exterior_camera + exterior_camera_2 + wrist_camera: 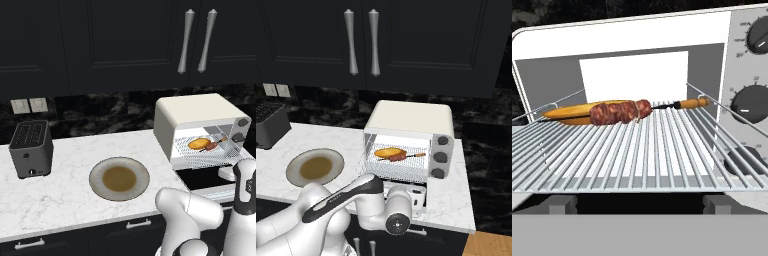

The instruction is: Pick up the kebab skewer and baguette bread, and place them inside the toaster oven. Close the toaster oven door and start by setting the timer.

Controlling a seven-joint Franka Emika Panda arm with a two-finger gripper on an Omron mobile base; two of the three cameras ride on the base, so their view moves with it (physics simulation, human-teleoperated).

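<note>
Toaster oven (406, 120) sat at the right end of the white marble surface (70, 165), its door (205, 179) dropped flat toward the arm. Wire rack (637, 150) was slid partly out, level. Kebab skewer (624, 111) lay across the rack near the back, meat chunks at the left end and wooden handle pointing toward the knob side. Baguette bread (572, 111) lay just behind it, touching or nearly so, mostly hidden by the meat in the hand view. In the base views both showed through the oven mouth: baguette (387, 151) left, skewer (403, 157) right. Gripper (417, 197) hung low in front of the oven, over the lowered door, facing the rack; its fingers weren't clearly visible, it read as spread fully wide with nothing held. Three dark knobs (440, 157) ran down the oven's right panel. Plate (119, 178) with brown centre sat left of the oven, dark slot toaster (31, 148) further left.
</note>
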